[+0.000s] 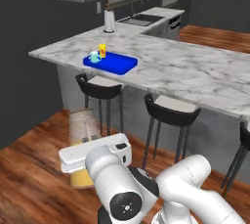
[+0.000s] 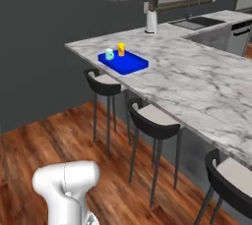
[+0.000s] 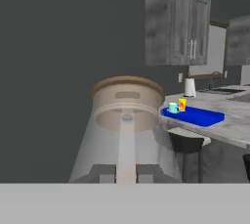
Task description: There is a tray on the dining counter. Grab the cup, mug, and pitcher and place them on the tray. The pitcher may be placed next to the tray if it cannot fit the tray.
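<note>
My gripper (image 3: 126,173) is shut on the pitcher (image 3: 127,135), a clear glass carafe with a cork-brown lid, which looms close in the hand view. In the left base view the pitcher (image 1: 82,127) hangs over the wooden floor beside the arm, orange liquid at its lower end. The blue tray (image 1: 119,64) lies on the dining counter (image 1: 190,69) near its left end. On the tray's left part stand the teal mug (image 1: 94,56) and the yellow cup (image 1: 102,50), close together. The right base view shows tray (image 2: 132,65), mug (image 2: 109,54) and cup (image 2: 121,49) too.
Dark stools (image 1: 101,88) (image 1: 171,111) line the counter's near side, between me and the tray. A white paper towel roll (image 1: 109,21) and a sink (image 1: 141,19) sit on the far counter. Grey cabinets (image 3: 177,25) hang above. Wooden floor lies open around the base.
</note>
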Available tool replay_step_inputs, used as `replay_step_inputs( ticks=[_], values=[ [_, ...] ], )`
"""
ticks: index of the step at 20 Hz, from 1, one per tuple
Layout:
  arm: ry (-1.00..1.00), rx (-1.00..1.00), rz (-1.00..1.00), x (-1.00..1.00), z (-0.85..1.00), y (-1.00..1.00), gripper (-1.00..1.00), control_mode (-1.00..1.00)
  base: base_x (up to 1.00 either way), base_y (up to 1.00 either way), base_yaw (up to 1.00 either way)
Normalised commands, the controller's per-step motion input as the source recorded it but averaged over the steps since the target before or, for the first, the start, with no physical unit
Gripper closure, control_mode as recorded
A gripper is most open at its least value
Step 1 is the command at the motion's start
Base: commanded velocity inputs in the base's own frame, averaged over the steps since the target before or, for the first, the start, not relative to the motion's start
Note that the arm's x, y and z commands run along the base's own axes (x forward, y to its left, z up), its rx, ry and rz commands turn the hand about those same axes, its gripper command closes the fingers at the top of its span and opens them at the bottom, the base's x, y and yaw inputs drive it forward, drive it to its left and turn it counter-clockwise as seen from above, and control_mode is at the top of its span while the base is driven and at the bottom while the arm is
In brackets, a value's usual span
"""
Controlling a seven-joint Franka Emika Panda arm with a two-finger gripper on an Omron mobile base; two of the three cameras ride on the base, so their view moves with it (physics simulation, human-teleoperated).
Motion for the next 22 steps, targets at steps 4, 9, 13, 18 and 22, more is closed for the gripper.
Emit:
replay_step_inputs(
  ticks=[4, 9, 13, 18, 22],
  values=[
    [0.00, 0.00, 0.00, 0.00, 0.00, 0.00, 1.00, 1.00, 0.44, 0.94, -0.49],
    [0.00, 0.00, 0.00, 0.00, 0.00, 0.00, 1.00, 1.00, 0.48, 0.88, -0.47],
    [0.00, 0.00, 0.00, 0.00, 0.00, 0.00, 1.00, 1.00, 0.60, 0.77, -0.46],
    [0.00, 0.00, 0.00, 0.00, 0.00, 0.00, 1.00, 1.00, 0.57, 0.74, -0.41],
    [0.00, 0.00, 0.00, 0.00, 0.00, 0.00, 1.00, 1.00, 0.68, 0.63, -0.33]
  ],
)
